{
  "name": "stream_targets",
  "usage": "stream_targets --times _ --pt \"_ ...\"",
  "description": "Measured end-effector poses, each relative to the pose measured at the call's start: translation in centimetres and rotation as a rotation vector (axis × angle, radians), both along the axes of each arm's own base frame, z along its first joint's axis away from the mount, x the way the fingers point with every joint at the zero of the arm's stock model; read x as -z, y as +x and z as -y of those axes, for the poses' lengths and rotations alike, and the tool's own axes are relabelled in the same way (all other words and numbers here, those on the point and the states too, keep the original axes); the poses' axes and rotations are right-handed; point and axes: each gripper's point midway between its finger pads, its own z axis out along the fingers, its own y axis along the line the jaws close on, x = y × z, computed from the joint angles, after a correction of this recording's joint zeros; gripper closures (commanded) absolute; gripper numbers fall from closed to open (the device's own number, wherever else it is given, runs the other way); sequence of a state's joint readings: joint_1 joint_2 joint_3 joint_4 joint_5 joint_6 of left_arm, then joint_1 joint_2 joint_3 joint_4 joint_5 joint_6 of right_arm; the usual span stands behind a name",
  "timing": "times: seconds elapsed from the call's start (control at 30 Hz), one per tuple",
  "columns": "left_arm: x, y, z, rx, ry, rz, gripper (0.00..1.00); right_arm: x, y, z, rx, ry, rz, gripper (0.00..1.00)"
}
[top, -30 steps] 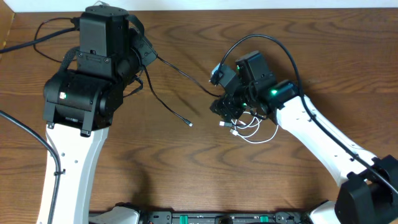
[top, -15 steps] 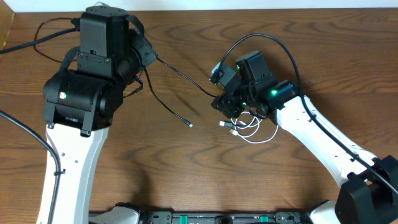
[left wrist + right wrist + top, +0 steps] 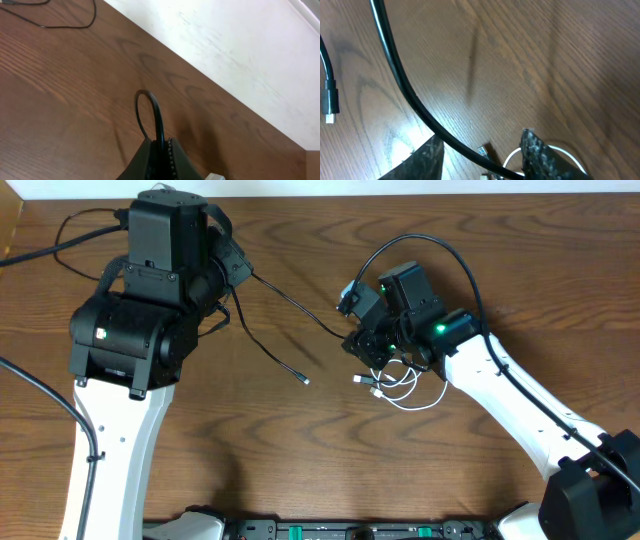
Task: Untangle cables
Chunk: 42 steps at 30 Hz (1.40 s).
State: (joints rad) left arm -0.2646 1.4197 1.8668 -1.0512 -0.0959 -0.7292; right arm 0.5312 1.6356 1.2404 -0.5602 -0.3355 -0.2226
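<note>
The black cable ran in a nearly straight line across the upper centre of the overhead view, from the left arm to the right arm. The other end of the same black cable curved down from the left arm to the centre of the frame, and its end plug hung free above the table. The white cable lay in small loops right of centre, just below the right arm's wrist.

In the left wrist view, the left fingers were pressed together on a short upright loop of black cable.

In the right wrist view, the right fingers stood well apart. The black cable passed diagonally between them, and part of a white loop showed beside the right-hand finger.
</note>
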Motion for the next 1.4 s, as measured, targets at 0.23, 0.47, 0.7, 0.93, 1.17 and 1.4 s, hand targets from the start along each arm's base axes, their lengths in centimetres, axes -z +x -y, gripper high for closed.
stream_targets --times 0.23,0.47,0.7,0.93,1.17,1.4 --pt "0.0 0.0 0.3 0.011 -0.010 -0.001 0.92 0.0 -0.4 -0.5 -0.040 -0.014 0.019 0.66" --pt "0.0 0.0 0.3 0.012 -0.010 -0.001 0.92 0.0 -0.3 -0.5 -0.048 -0.018 0.031 0.99" --pt "0.1 -0.1 0.2 0.012 -0.008 -0.007 0.90 -2.2 -0.2 -2.9 -0.080 0.140 0.034 0.99" --pt "0.7 -0.6 0.1 0.010 -0.004 -0.039 0.69 -5.2 0.4 -4.1 0.035 0.322 -0.045 0.99" --pt "1.1 -1.0 0.1 0.012 0.000 -0.062 0.50 -10.6 -0.3 -3.5 0.119 0.502 -0.118 0.99" --pt "1.5 -1.4 0.9 0.052 -0.033 -0.087 0.32 -14.8 -1.7 -3.5 0.102 0.637 -0.160 0.99"
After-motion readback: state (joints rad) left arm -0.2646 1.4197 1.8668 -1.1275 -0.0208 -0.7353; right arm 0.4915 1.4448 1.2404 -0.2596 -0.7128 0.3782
